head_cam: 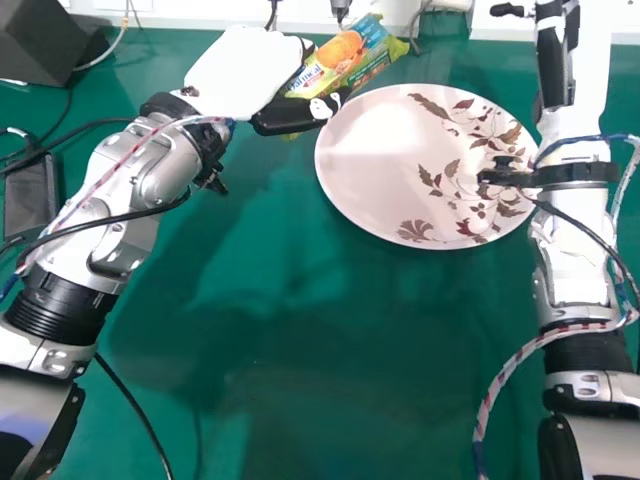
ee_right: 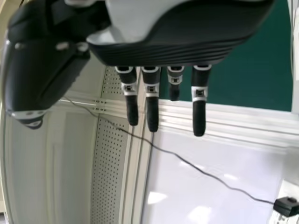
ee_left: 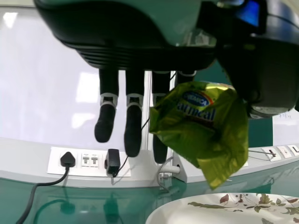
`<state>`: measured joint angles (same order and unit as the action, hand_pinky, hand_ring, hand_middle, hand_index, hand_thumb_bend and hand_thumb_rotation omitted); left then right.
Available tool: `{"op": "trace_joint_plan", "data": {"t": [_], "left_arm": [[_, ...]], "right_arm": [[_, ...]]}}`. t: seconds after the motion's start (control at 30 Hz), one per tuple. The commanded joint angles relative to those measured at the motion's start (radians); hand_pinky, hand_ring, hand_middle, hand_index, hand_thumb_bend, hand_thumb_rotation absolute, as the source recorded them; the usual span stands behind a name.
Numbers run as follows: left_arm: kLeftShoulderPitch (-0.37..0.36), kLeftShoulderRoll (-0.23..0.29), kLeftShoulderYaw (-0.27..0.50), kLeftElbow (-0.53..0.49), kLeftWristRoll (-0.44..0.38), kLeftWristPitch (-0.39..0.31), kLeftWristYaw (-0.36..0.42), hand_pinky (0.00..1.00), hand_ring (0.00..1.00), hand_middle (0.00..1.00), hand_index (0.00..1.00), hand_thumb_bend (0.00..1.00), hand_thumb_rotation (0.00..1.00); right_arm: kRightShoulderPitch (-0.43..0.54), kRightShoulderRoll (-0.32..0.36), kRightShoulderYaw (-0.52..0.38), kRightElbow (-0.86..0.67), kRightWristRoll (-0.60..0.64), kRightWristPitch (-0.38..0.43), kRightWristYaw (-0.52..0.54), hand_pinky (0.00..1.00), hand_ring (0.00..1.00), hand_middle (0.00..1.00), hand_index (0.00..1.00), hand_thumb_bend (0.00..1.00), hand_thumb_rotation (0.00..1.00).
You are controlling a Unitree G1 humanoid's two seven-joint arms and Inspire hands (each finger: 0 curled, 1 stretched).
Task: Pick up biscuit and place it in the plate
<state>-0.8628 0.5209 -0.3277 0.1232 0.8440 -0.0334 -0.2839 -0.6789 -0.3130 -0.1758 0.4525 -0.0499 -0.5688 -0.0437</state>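
The left hand (head_cam: 290, 116) pinches the biscuit packet (head_cam: 345, 58) beside the plate's (head_cam: 350, 190) far-left edge. Probably light, slick-wrapped and brittle inside, it wants a gentle hold around its middle. Rightmost, the right hand (head_cam: 553, 62) is open.

A crinkled, glossy plastic wrapper (head_cam: 345, 55) is being held by the matt fingers (ee_left: 133, 135) of the left hand (head_cam: 278, 118). Light is being reflected by the smooth, glossy plate (head_cam: 375, 150) past their tips and the smooth table (head_cam: 330, 350) below.

Your green table (head_cam: 300, 350) holds a patterned plate (head_cam: 375, 170) right of centre, a dark box (head_cam: 40, 40) far left, a black device (head_cam: 30, 200) left
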Motion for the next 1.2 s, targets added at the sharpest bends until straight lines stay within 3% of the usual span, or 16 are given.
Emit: {"op": "trace_joint_plan", "data": {"t": [0.0,0.7,1.17], "left_arm": [[-0.017,-0.008,-0.004,-0.002,-0.002,-0.006,0.001,0.21,0.27,0.44,0.51,0.52,0.00],[-0.049,-0.027,-0.021,0.052,-0.002,-0.064,0.004,0.20,0.26,0.43,0.51,0.52,0.00],[-0.117,-0.059,-0.041,0.191,-0.030,-0.140,-0.010,0.21,0.26,0.43,0.51,0.52,0.00]], "right_arm": [[0.019,0.002,0.001,-0.007,-0.004,-0.003,-0.006,0.54,0.74,0.76,0.81,0.92,0.16],[0.009,0.004,0.004,0.012,-0.008,-0.027,-0.006,0.55,0.73,0.76,0.80,0.92,0.18],[-0.004,0.001,0.006,0.053,-0.011,-0.065,-0.004,0.58,0.76,0.79,0.82,0.90,0.18]]}}
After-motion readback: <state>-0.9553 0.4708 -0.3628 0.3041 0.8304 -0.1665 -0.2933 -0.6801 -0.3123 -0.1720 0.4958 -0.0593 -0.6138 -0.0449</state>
